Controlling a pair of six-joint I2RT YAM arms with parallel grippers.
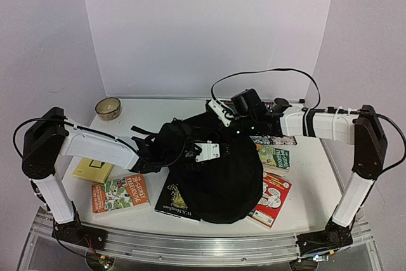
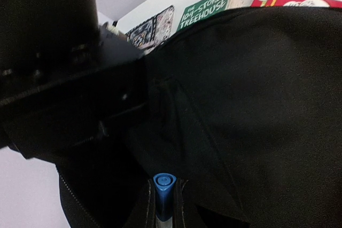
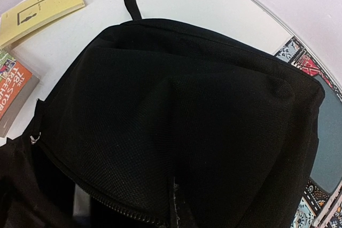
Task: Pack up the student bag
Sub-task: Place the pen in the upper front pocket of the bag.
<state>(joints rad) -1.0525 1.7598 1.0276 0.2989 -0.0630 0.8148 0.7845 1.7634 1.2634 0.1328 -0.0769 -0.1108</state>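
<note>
Black fabric fills both wrist views: the bag slumps mid-table among books. With the zip gaping, the step in hand looks like putting the blue pen into the open mouth; next a book must be fetched and slid in without that mouth collapsing. Both arms reach inward, left gripper and right gripper at the bag's top (left fingers closed on the blue pen, right fingers lost in dark cloth: how wide the right one stands, or what it grips, I cannot tell).
</note>
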